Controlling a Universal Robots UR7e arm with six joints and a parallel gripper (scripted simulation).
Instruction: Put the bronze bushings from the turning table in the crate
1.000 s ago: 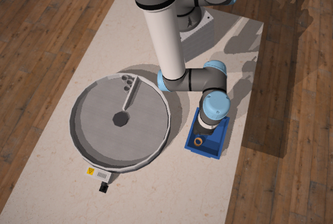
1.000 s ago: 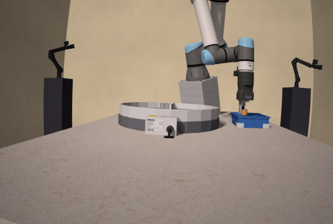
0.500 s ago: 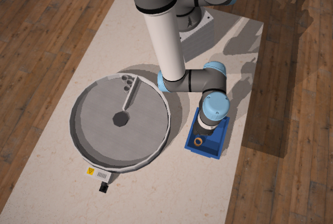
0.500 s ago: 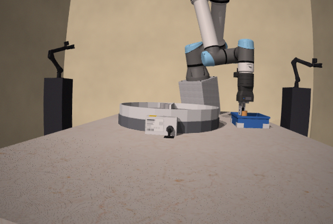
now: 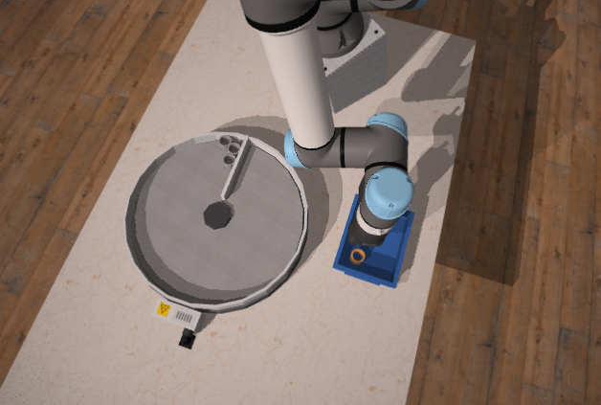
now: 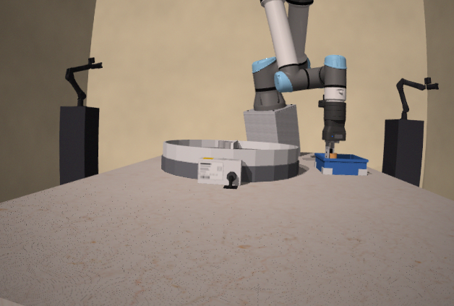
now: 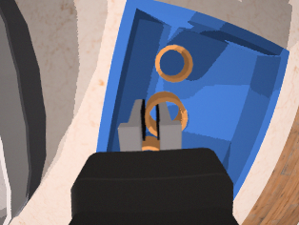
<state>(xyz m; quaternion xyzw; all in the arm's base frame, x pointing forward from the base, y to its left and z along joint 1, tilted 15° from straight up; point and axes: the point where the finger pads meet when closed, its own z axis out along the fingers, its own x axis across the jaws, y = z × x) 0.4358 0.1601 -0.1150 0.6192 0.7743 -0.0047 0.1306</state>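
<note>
Gripping a bronze bushing by its wall, the tool hangs low inside the blue crate, fingers closed on the ring. A second bronze bushing lies on the crate floor just beyond it, apart from the held one. On the turntable, three steel bushings sit bunched against the divider bar near the rim. Crate and turntable stand side by side on the bench.
</note>
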